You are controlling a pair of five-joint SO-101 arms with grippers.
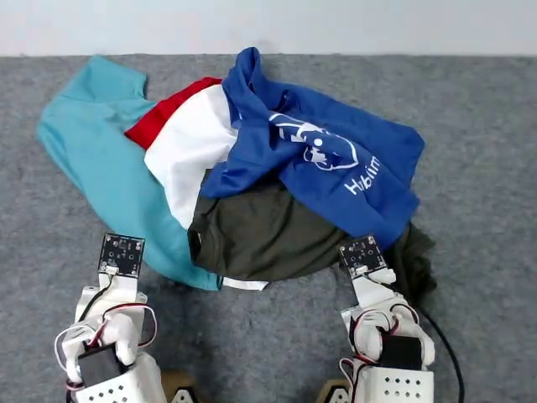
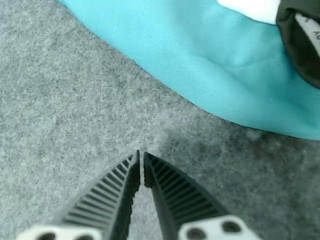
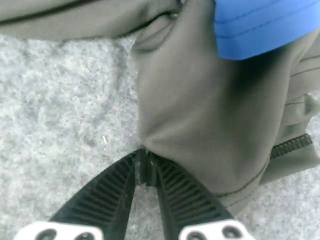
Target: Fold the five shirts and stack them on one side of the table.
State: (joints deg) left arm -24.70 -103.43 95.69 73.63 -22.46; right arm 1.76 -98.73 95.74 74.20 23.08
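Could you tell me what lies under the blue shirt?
Under the blue printed shirt, a dark olive shirt and a white shirt poke out; a red shirt and a teal shirt show beside them.

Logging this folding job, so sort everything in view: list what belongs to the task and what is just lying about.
Belongs to the job: teal shirt, red shirt, white shirt, blue shirt, dark olive shirt, left gripper, right gripper.

Just there: grey table cover, black cable.

robot workbench, grey felt table (image 1: pixel 487 126), plain wall (image 1: pixel 268 25)
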